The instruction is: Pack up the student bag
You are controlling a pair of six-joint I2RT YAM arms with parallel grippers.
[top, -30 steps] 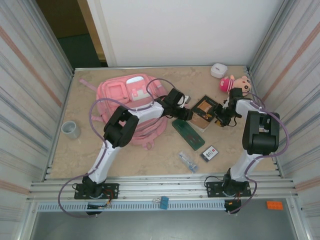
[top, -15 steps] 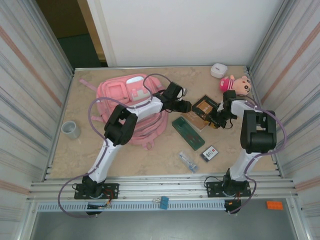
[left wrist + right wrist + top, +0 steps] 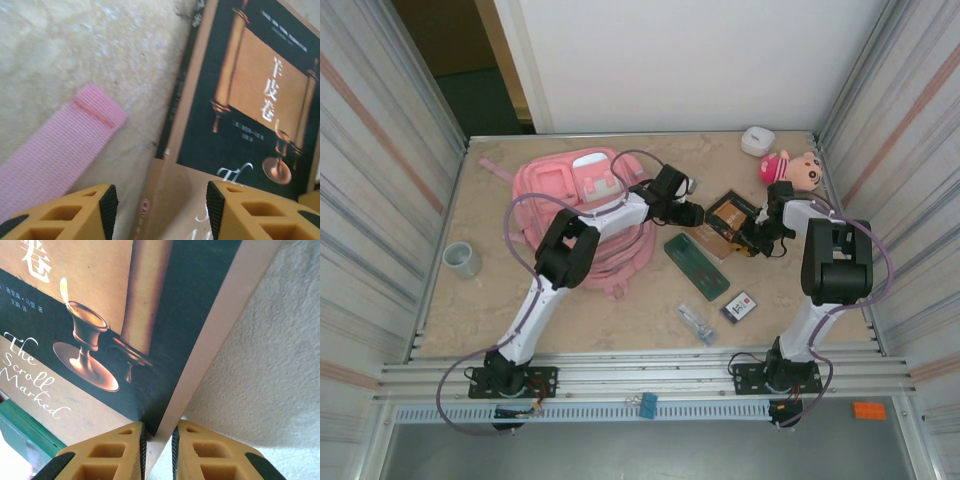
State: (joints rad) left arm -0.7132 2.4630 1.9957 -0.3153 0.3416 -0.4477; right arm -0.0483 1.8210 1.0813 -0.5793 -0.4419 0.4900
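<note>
Right gripper [image 3: 157, 432]: yellow fingers drawn nearly together, pinching the near corner of the dark-and-tan paperback book [image 3: 100, 315] with a scroll and goblet on its cover. The book lies beside the flat dark-green rectangular case [image 3: 697, 267] on the beige stone-patterned table [image 3: 620, 320]. Left gripper [image 3: 162, 200]: jaws spread, hovering low astride the book's opposite edge, one finger over the cover and one over bare table, gripping nothing. We read this as a brace or second hold in waiting. The flat end of a pink webbing strap [image 3: 55, 150] lies on the table just beside it. Student bag [image 3: 575, 200]: a large pink fabric backpack with white trim patches, lying flat at the far left of the table beneath the left arm, near the book but apart from it. We cannot tell whether any pocket is open. Against a second ago, the right jaws have narrowed onto the corner and that arm has swung in leftward. The left gripper has edged slightly toward the far side, and the book has scarcely shifted.
</note>
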